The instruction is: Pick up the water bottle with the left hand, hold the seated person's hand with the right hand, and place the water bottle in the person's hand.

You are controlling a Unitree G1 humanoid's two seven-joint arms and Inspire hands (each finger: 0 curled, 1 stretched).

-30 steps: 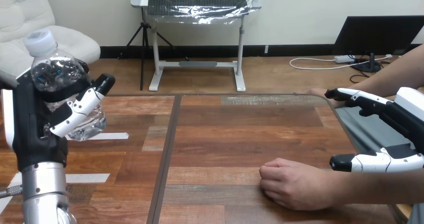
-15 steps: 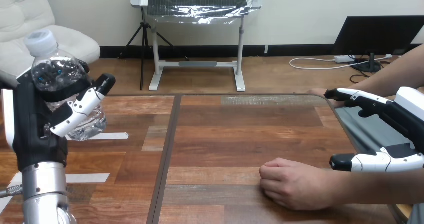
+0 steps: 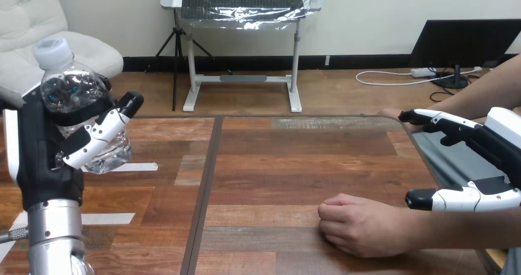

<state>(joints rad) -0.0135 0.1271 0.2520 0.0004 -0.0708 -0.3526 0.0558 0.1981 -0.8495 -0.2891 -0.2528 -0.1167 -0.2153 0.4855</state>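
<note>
Robot hands first: the left robot hand is clenched round the water bottle. Its fingers cross the front of the clear body and the palm sits behind, so the bottle hangs raised and nearly upright, off the counter. I read that as the pick-up done, with the bottle parked high so that nothing snags while the other side gets ready.

The counter between the two robot hands is bare wood, which leaves me a free path across for the hand-over.

The person's forearm comes in from the right and lies flat on the counter just below the right robot hand. That hand is released: fingers straight and pointing left, thumb spread low over the forearm, nothing curled round it. I cannot tell whether the thumb touches the arm. I judge it is lined up to close on the wrist, but that hold is not yet made.

The person's near hand rests beyond the thumb tip as a loose fist, knuckles up. It will need turning or opening to receive anything. The person's far hand sits at the counter's far edge, just beside the right robot hand's fingertips.

The bottle's white cap is on, pointing up above the left robot hand.
</note>
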